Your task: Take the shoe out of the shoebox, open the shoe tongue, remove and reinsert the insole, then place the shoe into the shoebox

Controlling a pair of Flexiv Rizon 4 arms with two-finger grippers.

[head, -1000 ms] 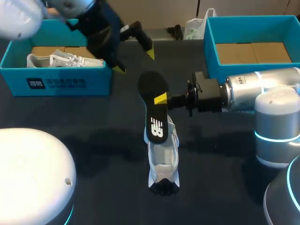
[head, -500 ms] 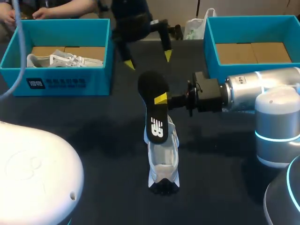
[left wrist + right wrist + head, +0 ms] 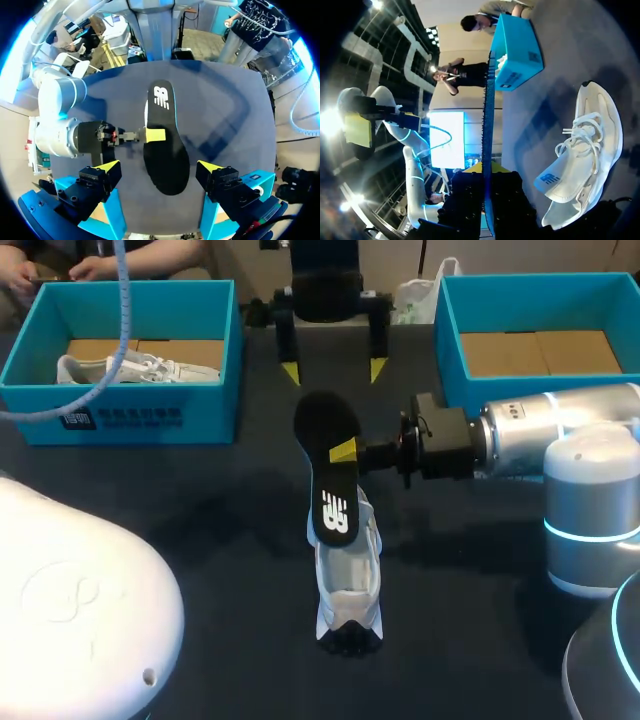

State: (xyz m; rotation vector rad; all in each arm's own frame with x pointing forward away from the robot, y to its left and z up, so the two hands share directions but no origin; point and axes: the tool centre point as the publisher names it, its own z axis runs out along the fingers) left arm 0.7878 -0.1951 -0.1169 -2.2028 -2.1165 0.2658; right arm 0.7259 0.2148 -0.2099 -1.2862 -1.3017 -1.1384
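Insole (image 3: 322, 425): black, matt, likely foam; white printed mark.
Shoe (image 3: 350, 590): white woven cloth, cloth laces, matt.
Table (image 3: 200, 530): dark matt covering.
Shoebox (image 3: 150, 418), table's far left corner: smooth blue card, raw brown card floor.
Right arm (image 3: 560, 430): satin silver metal casing.

I see the white shoe (image 3: 350, 585) lying mid-bench. The black insole (image 3: 322, 425) stands tilted above it, lower end at the shoe's opening, pinched by my right gripper (image 3: 343, 451). The blue shoebox (image 3: 447, 340) sits open, far right.
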